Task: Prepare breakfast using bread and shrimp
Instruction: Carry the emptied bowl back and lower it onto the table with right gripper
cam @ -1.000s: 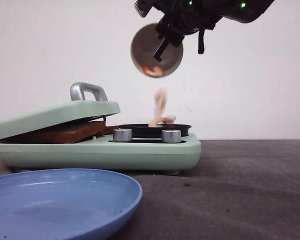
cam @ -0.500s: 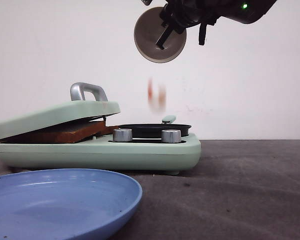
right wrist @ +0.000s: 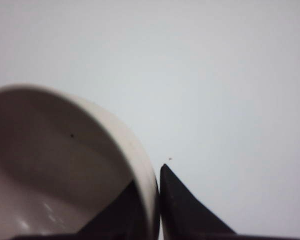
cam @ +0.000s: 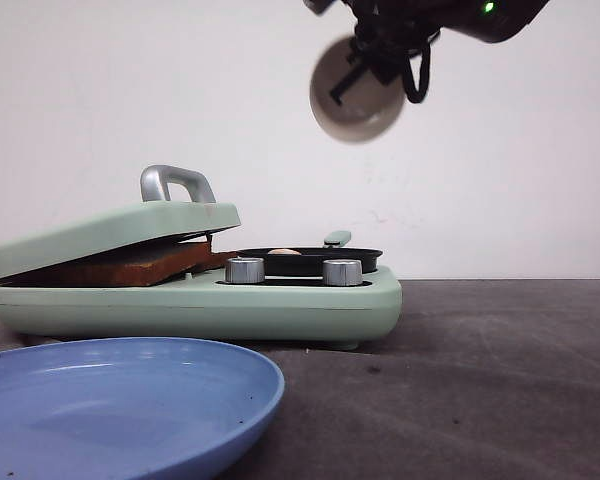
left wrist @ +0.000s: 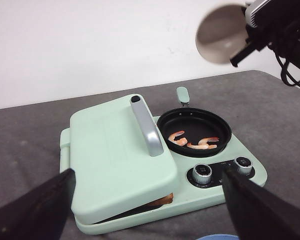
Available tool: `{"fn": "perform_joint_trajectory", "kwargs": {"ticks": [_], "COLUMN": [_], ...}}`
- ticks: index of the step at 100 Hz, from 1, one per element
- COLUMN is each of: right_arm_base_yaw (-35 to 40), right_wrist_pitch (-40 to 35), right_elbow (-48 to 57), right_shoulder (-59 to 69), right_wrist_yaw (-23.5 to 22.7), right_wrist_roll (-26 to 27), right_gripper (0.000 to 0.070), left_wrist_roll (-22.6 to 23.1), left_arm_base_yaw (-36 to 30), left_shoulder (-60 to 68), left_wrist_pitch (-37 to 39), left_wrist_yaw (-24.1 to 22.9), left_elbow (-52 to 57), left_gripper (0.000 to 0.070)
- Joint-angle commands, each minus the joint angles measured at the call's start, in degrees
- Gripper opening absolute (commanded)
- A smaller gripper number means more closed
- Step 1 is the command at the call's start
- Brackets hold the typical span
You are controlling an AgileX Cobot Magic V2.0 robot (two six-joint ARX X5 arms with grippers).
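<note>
Right claw (cam: 365, 62) pinches emptied bowl (cam: 357, 102) rim | shrimp (left wrist: 192, 142) now lie in pan (left wrist: 194, 131), bowl's 7 o'clock | left claw (left wrist: 149, 210) wide open, empty | next: carry bowl away

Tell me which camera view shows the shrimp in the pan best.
The left wrist view: it looks down into the black pan, where the shrimp lie in plain sight. The front view sits level with the pan rim, so only a pale sliver of shrimp shows. The right wrist view shows only the bowl and wall.
</note>
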Motion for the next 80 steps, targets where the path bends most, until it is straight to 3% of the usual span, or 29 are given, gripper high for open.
{"fn": "perform_joint_trajectory", "kwargs": {"ticks": [1,25,41,53,69,80], "right_arm_base_yaw": [0.46,-1.36,-4.52,-8.15,-16.00,-21.62], "right_wrist_pitch": [-5.84,-27.12,-46.27,-59.32,-73.40,-79.89], "right_elbow": [1.22,1.22,1.22,1.22,1.22,1.22], "right_shoulder": [-2.25,-9.46,-15.08,-18.05,-19.19,-18.86], "right_wrist_yaw": [0.31,-0.46,-7.54,-15.30,-34.88,-43.63], "right_wrist_roll": [9.62,25.44,37.38,46.23,55.56,58.12], "right_gripper": [0.0003,0.0003,0.0003,0.0003,0.0003,0.0003], "left_wrist_roll": [0.35,-0.15,-0.13,-0.15,-1.07,-1.73], "left_arm_base_yaw": [-0.15,-0.15,-0.15,-0.15,-0.15,-0.15], "left_shoulder": [0.09,0.09,0.09,0.09,0.09,0.09], "left_wrist_pitch": [0.52,-0.35,-2.08,-2.80,-2.80,-2.82], "left_wrist_yaw": [-0.07,-0.04,-0.04,-0.04,-0.07,-0.07], "left_elbow": [0.31,0.31,0.31,0.31,0.31,0.31], "left_gripper": [0.0509,0.0509,0.0509,0.0509,0.0509,0.0509]}}
